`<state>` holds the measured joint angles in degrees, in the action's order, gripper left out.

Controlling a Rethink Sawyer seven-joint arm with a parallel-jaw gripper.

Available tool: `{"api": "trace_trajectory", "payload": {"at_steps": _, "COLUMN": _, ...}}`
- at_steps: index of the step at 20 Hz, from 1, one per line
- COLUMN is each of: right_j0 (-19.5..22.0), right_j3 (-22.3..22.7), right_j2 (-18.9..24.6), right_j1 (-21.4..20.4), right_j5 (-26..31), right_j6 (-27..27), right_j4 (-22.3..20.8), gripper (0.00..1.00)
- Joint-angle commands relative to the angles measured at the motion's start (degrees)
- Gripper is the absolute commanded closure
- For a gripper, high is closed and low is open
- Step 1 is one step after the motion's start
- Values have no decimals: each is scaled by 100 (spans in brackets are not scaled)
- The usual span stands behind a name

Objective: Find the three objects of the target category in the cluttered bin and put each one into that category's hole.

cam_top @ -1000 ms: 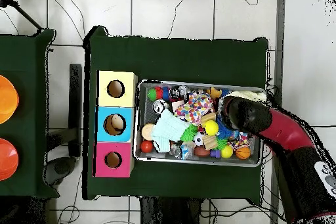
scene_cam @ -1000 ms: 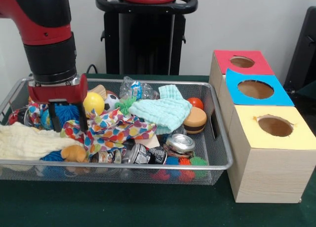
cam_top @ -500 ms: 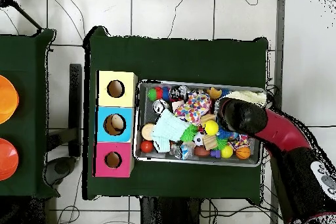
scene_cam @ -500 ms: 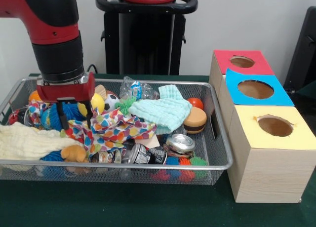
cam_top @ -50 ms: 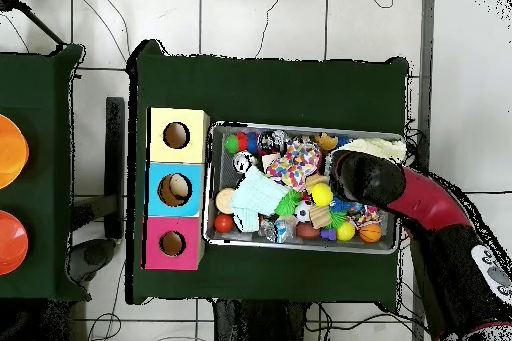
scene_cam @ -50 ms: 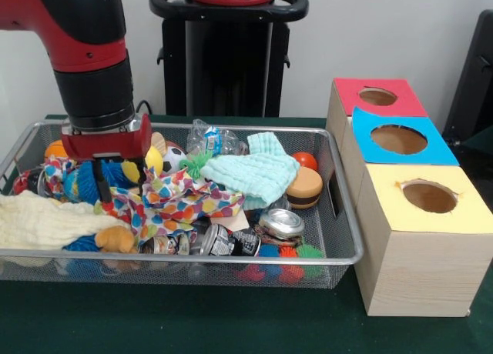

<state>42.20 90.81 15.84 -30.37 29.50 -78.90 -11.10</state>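
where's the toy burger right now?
Front view: the toy burger sits in the wire bin toward its right end, just below the small orange-red ball and against the right edge of the mint green cloth.

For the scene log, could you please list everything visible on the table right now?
Wire bin: one, silver, on the green table.
Boxes: three, red top, blue top, yellow top, each with a hole, in a row beside the bin.
Mint cloth: one, bin's middle.
Polka-dot cloths: two, multicoloured, one beside the mint one.
Cream cloth: one, at the bin's end under the arm.
Toy burger: one, tan and brown, box end.
Yellow balls: two, beside the gripper.
Gripper: one, red and black, fingers down in the clutter.
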Motion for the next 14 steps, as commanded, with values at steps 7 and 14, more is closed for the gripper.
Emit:
{"api": "trace_trajectory", "payload": {"at_steps": 7, "right_j0": -257, "right_j3": -826, "right_j2": 105, "right_j1": 487, "right_j5": 343, "right_j6": -259, "right_j4": -109, "gripper": 0}}
{"api": "trace_trajectory", "payload": {"at_steps": 14, "right_j0": -388, "right_j3": -1318, "right_j2": 93, "right_j1": 773, "right_j5": 605, "right_j6": -318, "right_j4": 46, "gripper": 0}}
